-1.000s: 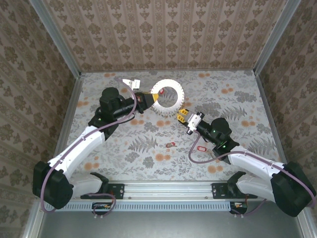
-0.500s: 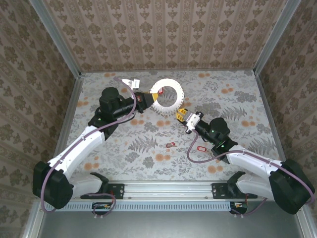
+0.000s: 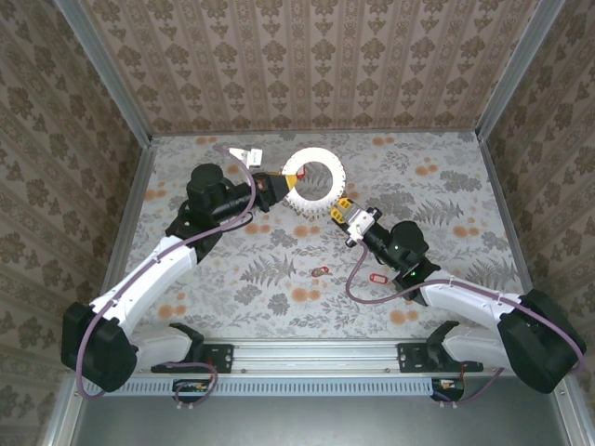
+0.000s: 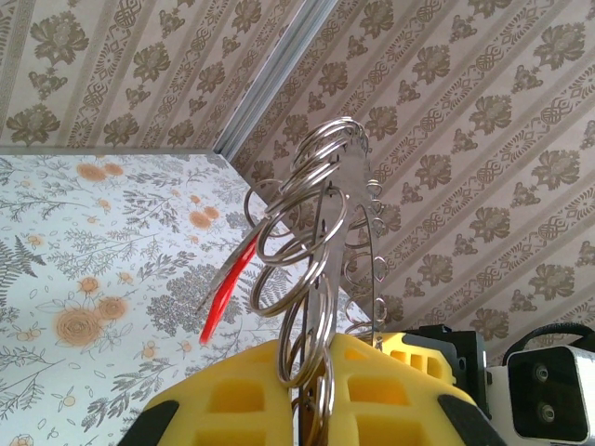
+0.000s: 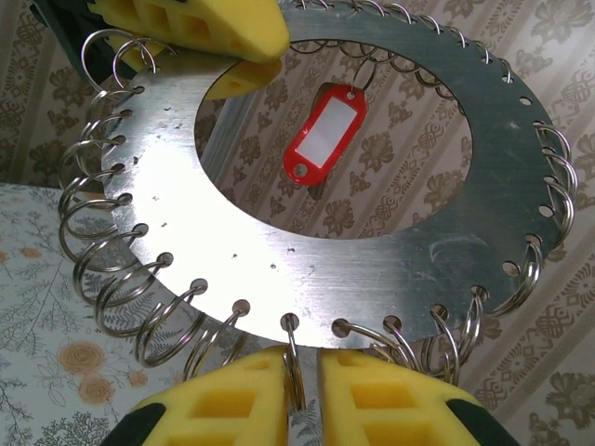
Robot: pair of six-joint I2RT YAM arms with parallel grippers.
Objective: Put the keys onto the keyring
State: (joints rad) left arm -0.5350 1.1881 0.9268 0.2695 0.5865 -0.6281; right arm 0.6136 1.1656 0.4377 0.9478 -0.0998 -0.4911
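Left gripper is clenched on the 9 o'clock rim of the flat grey metal disc keyring fringed with wire loops; the left wrist view has the disc edge-on and the finger bases cut off. In the top view one red oval-tagged key hangs in the hole near 11 o'clock, blade hidden. Right gripper is part open around a rim loop at 5 o'clock, and two loose red-tagged keys lie on the floral table towards 6 o'clock, blades too small to make out.
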